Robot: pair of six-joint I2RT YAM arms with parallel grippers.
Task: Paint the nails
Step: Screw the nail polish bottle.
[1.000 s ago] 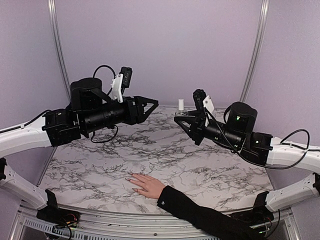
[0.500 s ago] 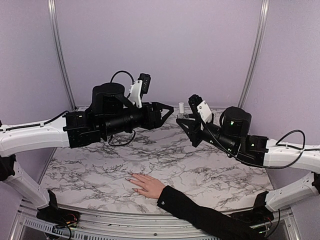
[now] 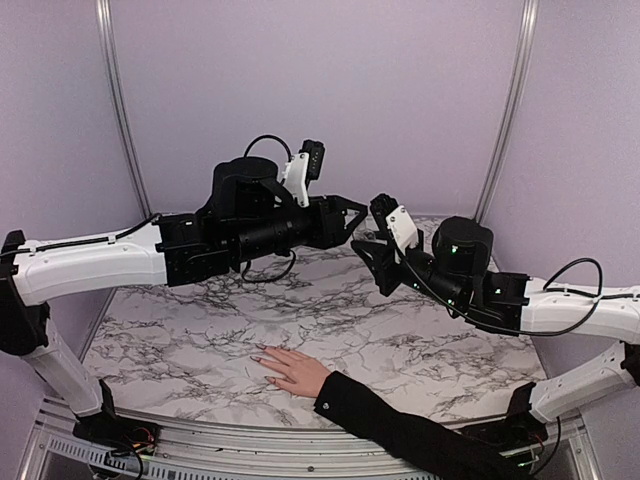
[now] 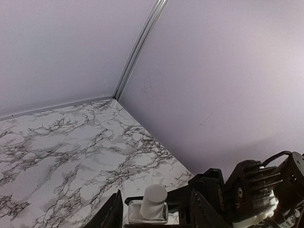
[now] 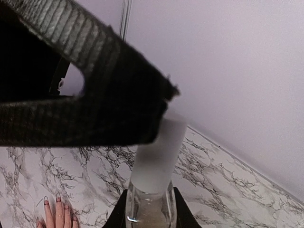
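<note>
R gripper [image 3: 366,247] grips polish bottle [image 5: 150,204] upright, steady for opening. L gripper [image 4: 154,216] jaws apart astride cap [image 4: 155,194], no contact yet, prob. to unscrew. Hand [image 3: 297,373] flat on table [image 3: 200,330], nails [image 3: 262,357] at front, well below bottle.

— Left side?
— My left arm [image 3: 250,235] swung down and right over the desk [image 3: 200,330]. Left pincer [image 3: 350,215] narrowed, now straddling the cap [image 4: 154,194] of the bottle [image 5: 151,204].
— Right side?
— My right arm [image 3: 460,260] edged left.

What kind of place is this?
Likely a robot test booth, not a salon: plain lilac walls with metal rails, a marble-look table, and a small bottle gripped in robot fingers.
</note>
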